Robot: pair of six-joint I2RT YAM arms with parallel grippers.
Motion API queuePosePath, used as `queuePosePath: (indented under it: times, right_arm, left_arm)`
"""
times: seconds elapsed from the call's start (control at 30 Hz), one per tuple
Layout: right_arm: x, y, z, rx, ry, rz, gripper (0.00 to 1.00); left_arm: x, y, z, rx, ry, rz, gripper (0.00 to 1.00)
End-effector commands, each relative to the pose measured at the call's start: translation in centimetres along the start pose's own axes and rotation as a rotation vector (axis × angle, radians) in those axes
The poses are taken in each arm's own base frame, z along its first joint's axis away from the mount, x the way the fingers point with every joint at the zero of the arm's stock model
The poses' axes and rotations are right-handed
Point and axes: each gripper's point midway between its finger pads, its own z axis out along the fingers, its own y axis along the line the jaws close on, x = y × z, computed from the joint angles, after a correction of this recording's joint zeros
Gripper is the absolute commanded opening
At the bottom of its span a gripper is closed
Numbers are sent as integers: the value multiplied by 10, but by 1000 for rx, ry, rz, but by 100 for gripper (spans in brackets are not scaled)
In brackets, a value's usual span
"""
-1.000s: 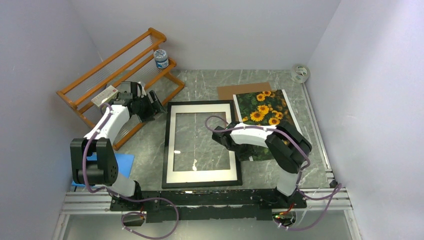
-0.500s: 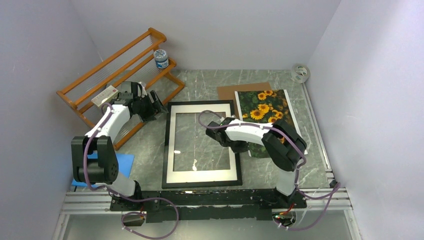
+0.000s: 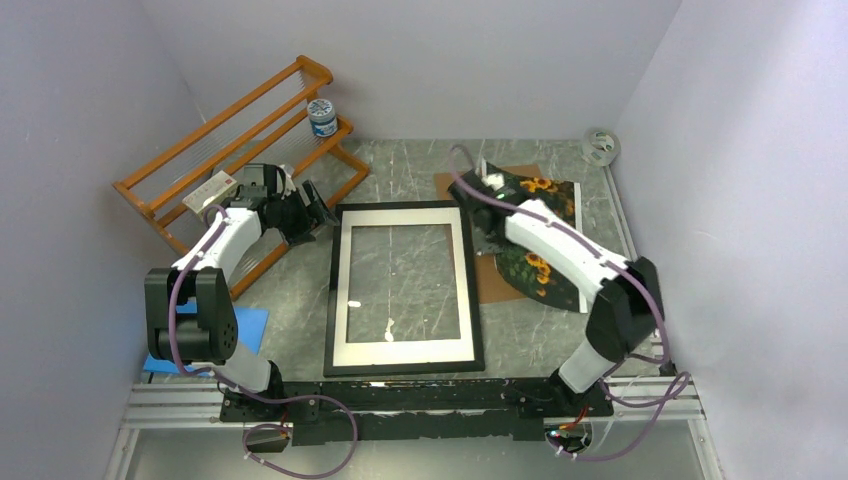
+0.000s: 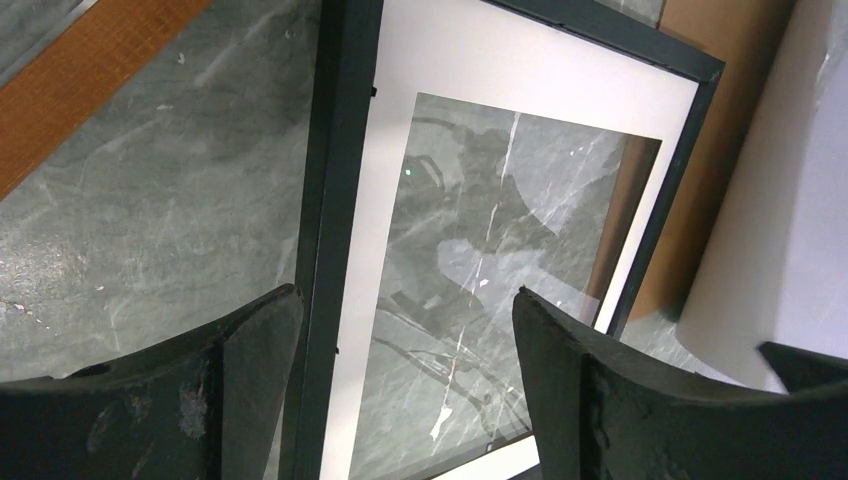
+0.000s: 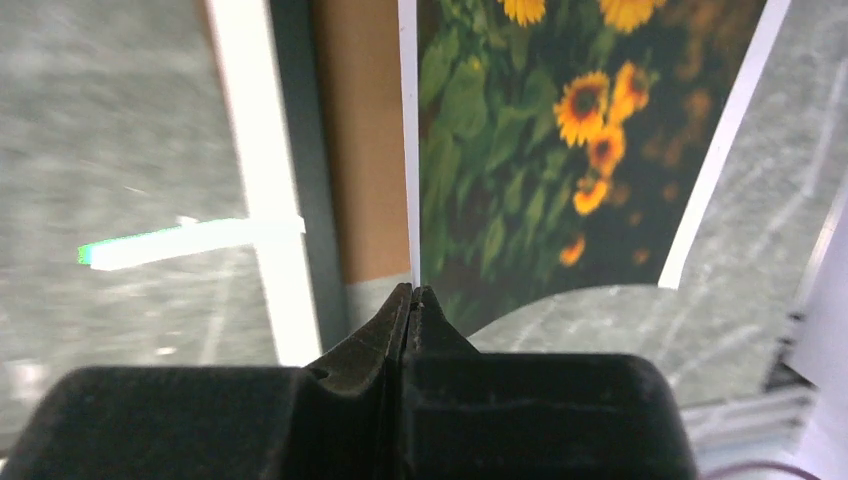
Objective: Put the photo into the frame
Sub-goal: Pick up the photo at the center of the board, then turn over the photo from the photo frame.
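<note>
The right arm point(image 3: 562, 243) partly hides the photo point(image 3: 528, 272).

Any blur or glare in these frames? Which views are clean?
Right wrist: the left side is motion-smeared, with a bright glare streak across the frame; the photo reads soft, while the right gripper, shut on its edge, is sharp. Left wrist: crisp, though the glass mirrors dark shapes; the open left gripper looks dark and low-detail. Top external: even light, small glints on the glass.
</note>
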Motion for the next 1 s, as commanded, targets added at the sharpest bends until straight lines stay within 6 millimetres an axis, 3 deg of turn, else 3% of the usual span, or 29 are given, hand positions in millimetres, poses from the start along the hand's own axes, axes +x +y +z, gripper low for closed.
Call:
queuePosePath:
  times: [0.0, 0.17, 0.4, 0.53, 0.67, 0.77, 0.87, 0.97]
  right_arm:
    - [-57, 16, -53, -349, -102, 153, 0]
    - [-121, 23, -118, -664, -234, 283, 0]
    - [-197, 37, -230, -1091, -425, 353, 0]
    - [-221, 32, -302, -1300, -555, 343, 0]
    - [-217, 20, -368, -1509, -682, 299, 0]
    - [-198, 18, -375, -1563, -673, 268, 0]
    - [-169, 25, -344, -1526, -574, 271, 0]
    - [-127, 32, -302, -1486, -441, 307, 0]
  left_arm:
    - [-15, -13, -10, 25, -43, 1, 82]
    - [-11, -7, -11, -4, -41, -12, 81]
    - [-17, 1, -14, -72, -46, -10, 82]
    - [-25, 0, -17, -94, -52, -1, 82]
    - [-37, 7, -23, -128, -77, -23, 81]
    - [-40, 14, -30, -174, -105, -39, 82]
    - [-43, 26, -40, -249, -152, -64, 82]
    - [-45, 38, -53, -319, -210, -84, 83]
